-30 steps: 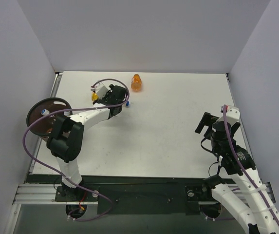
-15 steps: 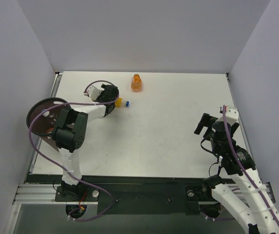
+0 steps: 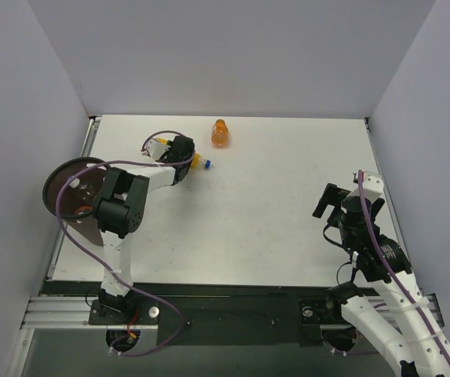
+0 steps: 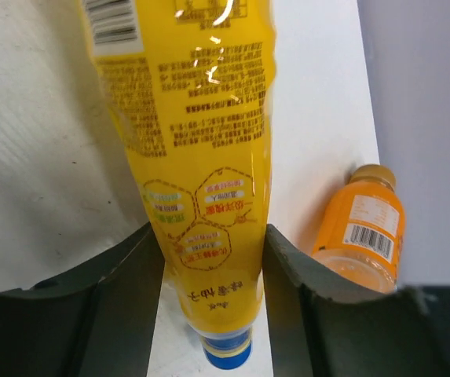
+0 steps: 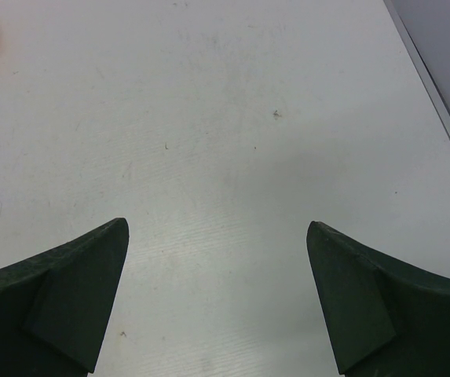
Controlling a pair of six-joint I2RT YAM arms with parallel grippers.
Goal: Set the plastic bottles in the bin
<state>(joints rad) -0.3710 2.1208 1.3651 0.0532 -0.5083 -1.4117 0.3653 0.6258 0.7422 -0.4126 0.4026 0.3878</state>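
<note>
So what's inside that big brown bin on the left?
Only a small orange patch shows inside the bin, probably one of the bottles. The left arm hangs over part of the opening, so whatever lies beneath it cannot be seen.

The white table [image 3: 272, 204] carries an orange bottle [image 3: 220, 133] near its far edge.

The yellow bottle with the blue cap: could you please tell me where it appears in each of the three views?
Top external: the yellow bottle lies upper left of centre, blue cap pointing right.
Left wrist: the yellow bottle fills the centre, held between the fingers.
Right wrist: not in it.
Shared landmark: the orange bottle, also at the right in the left wrist view.
</note>
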